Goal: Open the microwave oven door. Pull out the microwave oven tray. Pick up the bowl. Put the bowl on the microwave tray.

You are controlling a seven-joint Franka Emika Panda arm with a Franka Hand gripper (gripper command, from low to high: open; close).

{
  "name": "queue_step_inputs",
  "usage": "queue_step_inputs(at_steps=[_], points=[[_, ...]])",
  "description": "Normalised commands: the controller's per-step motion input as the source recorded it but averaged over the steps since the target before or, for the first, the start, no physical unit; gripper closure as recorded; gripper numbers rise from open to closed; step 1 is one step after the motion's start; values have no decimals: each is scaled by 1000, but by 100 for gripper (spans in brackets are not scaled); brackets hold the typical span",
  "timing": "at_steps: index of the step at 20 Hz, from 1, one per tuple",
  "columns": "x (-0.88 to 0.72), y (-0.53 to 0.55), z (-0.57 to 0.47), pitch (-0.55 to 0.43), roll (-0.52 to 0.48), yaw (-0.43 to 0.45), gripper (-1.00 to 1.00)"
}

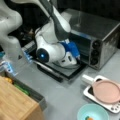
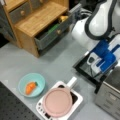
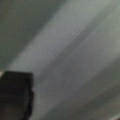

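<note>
The microwave oven stands with its door swung down flat in front of it. My gripper, with blue finger mounts, hangs low over the open door at the mouth of the oven. I cannot make out the tray apart from the dark door and the oven's inside. The teal bowl sits on the table with an orange carrot in it, well away from the gripper. In the wrist view only a dark fingertip shows against blurred grey surfaces.
A pink pan lies on a white hob between bowl and oven. A wooden drawer cabinet has an open drawer with small items. The arm's white body looms over the door.
</note>
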Motion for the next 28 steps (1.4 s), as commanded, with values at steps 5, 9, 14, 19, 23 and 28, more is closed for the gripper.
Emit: queue_step_inputs(at_steps=[5, 9, 14, 19, 23, 28], points=[[-60, -61, -241, -8, 203, -92, 100], [-105, -200, -123, 50, 153, -62, 100], [-146, -458, 80, 100, 85, 18, 100], [-153, -519, 207, 81, 42, 145, 100], [-117, -375, 223, 56, 44, 179, 100], [-66, -290, 211, 38, 28, 210, 100]])
